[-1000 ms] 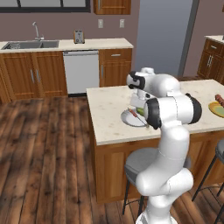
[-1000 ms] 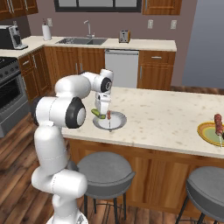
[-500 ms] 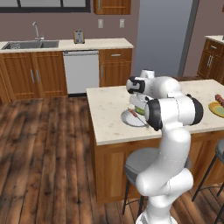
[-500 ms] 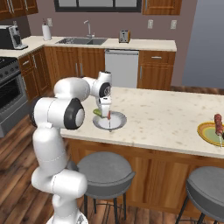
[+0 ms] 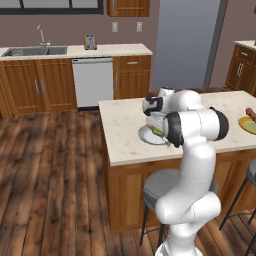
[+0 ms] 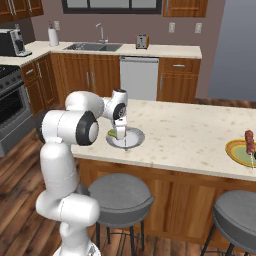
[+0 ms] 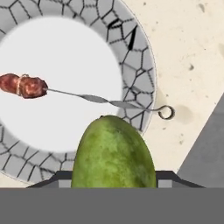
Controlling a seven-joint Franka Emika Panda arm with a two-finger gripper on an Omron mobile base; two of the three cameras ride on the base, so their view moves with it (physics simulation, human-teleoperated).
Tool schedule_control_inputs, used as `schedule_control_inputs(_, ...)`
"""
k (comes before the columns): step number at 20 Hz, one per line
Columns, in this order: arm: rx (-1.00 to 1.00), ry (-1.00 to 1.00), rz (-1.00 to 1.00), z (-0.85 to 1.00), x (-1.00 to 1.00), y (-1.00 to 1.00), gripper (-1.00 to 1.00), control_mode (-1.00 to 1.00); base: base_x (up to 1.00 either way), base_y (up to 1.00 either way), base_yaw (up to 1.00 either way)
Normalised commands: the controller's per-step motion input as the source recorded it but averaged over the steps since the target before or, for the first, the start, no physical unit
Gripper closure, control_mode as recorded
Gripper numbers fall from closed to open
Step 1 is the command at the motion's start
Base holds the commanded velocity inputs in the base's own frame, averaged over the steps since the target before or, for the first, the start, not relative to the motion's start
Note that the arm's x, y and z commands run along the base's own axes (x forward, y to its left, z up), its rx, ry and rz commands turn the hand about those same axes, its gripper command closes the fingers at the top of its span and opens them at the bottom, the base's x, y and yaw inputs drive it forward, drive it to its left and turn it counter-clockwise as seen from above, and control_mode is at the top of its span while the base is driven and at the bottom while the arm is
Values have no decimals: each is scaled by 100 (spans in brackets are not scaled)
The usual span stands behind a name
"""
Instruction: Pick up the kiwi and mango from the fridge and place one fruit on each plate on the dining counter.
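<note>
The mango (image 7: 113, 153) is held clamped in the gripper (image 7: 113, 177), seen at the lower centre of the hand view, where the green fruit fills the space between the 2 dark fingertips. It hangs above the near rim of the pale grey plate (image 7: 140, 57), whose white centre takes up the upper left of that frame. This position is judged to suit a release: the fruit is carried over the plate so that it can be set down there as 1 of the 2 fruits the task calls for.

A meat skewer (image 7: 26, 85) lies across the plate, its meat at the middle left of the frame and its thin metal shaft running right to a ring that rests beyond the rim on the dining counter (image 7: 192, 39). The mango sits just below the skewer's shaft in the picture, with a small gap between them.

The mango's long axis runs along the gripper's line of sight, bottom to top in the hand view, with its rounded end pointing toward the plate's centre.

In the right base view the gripper (image 6: 120, 131) stands over the same plate (image 6: 135, 138) at centre frame, while the yellow plate (image 6: 239, 152) sits well apart at the right edge, with no fruit seen on it.
</note>
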Motion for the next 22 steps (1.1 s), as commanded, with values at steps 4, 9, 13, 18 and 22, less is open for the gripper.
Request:
schedule_control_inputs(4, 0, 0, 0, -20, 29, -12, 100, -100, 0, 0, 0)
schedule_control_inputs(9, 0, 0, 0, -17, 22, -19, 100, -100, 0, 0, 0)
schedule_control_inputs(13, 0, 0, 0, -16, 29, -10, 100, -100, 0, 0, 0)
schedule_control_inputs(18, 0, 0, 0, -18, 34, 0, 100, -100, 0, 0, 0)
schedule_control_inputs(22, 0, 0, 0, -24, 15, 0, 100, -100, 0, 0, 0)
